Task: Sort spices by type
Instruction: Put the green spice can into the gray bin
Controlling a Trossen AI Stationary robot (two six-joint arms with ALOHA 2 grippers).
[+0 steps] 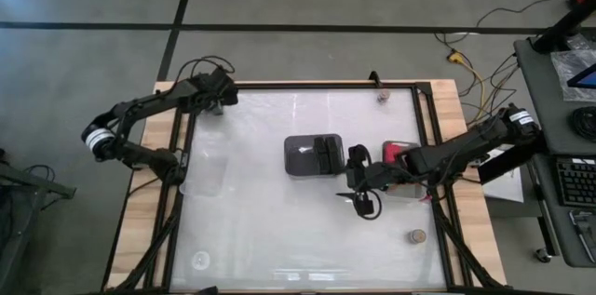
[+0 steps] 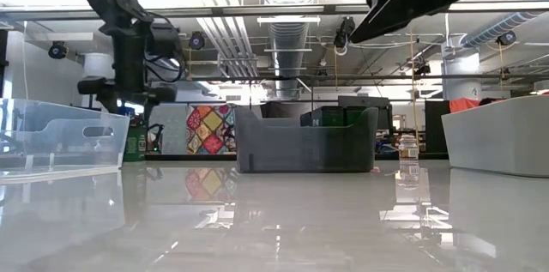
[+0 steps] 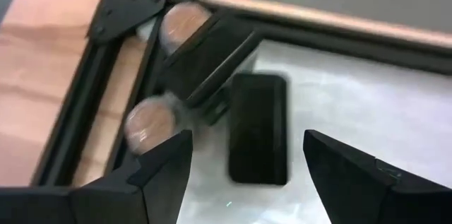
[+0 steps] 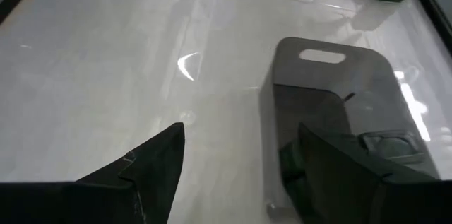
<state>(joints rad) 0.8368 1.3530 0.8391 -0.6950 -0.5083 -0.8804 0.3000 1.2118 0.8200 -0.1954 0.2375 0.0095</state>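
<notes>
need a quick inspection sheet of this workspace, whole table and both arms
surface: glossy white table, wood edges, black frame.
job's things: two tan-topped jars and dark blocks at the far left corner; dark blocks in the dark tray; another jar near right; red item under the right arm.
clutter: clear tray on the left.
grippers: left end effector open above the corner pile; right end effector open beside the dark tray.
cables: cables on the floor beyond the table.
surroundings: desk with keyboard on the right.
</notes>
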